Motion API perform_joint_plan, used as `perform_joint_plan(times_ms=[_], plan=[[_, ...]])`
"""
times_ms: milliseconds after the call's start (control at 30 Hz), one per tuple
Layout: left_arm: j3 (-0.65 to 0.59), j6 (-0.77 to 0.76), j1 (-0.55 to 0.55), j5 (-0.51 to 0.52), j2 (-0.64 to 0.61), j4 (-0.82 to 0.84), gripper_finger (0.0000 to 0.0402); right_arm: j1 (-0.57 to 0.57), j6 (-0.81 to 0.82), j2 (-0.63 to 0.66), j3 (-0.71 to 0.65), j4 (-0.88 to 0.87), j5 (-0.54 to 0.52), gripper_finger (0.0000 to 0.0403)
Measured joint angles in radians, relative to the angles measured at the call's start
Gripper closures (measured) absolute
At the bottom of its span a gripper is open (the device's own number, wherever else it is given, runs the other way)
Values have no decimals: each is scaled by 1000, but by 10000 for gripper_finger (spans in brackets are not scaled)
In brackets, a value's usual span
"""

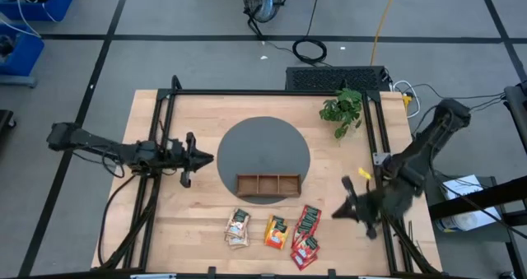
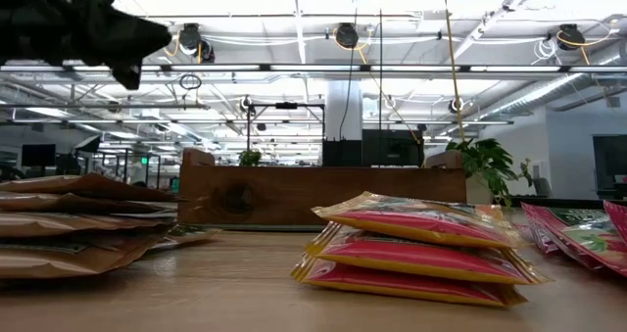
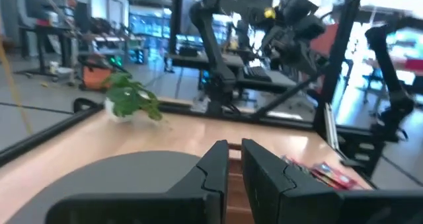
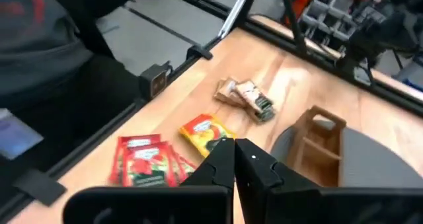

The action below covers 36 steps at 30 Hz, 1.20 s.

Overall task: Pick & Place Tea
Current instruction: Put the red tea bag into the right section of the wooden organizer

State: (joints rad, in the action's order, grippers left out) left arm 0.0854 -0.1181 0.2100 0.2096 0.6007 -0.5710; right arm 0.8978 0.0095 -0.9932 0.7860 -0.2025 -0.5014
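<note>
You've got the wooden tray (image 1: 268,183) on the grey round mat's (image 1: 263,151) near edge, potted plant (image 1: 342,110) beyond the mat

Wooden table (image 1: 181,230) bears grey mat (image 1: 263,147), plant (image 1: 342,110), tea packets (image 1: 284,230) (three piles).

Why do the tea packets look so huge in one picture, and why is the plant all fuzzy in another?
In the low view the camera sits at table height right beside the orange packets, so they fill the picture, and bright ceiling lights glare behind them. In the left wrist view the plant and the room behind it look smeared and soft, while the dark fingers nearby show clearer.
</note>
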Motion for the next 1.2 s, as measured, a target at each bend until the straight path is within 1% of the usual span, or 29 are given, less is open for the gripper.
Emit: perform_joint_plan(times_ms=[67,100,200,333,500,633,700,767,833,967,1067,1200], plan=[[47,4,31,0,119,-32,355,47,74,-58,28,-13,-67,403],[81,9,47,1,186,-57,355,62,103,-81,31,-15,-83,403],[201,39,90,18,394,-98,355,100,196,-125,32,-17,-99,403],[413,112,125,15,654,-98,355,127,300,-164,33,-12,-100,403],[664,215,152,-97,900,-101,355,146,329,-186,33,-6,-99,403],[832,204,151,-173,1062,-92,355,152,330,-186,27,-2,-98,403],[902,194,150,-223,1135,-55,355,152,345,-187,13,-1,-98,403],[961,194,151,-253,1199,-24,355,151,373,-188,-1,-1,-98,403],[1016,194,152,-259,1247,17,355,152,380,-187,-17,9,-97,403],[1097,197,150,-258,1299,101,355,151,380,-188,-59,44,-97,403],[1117,228,144,-239,1313,167,355,151,364,-187,-86,75,-97,403],[1118,219,134,-234,1311,192,355,151,362,-187,-114,74,-98,403]])
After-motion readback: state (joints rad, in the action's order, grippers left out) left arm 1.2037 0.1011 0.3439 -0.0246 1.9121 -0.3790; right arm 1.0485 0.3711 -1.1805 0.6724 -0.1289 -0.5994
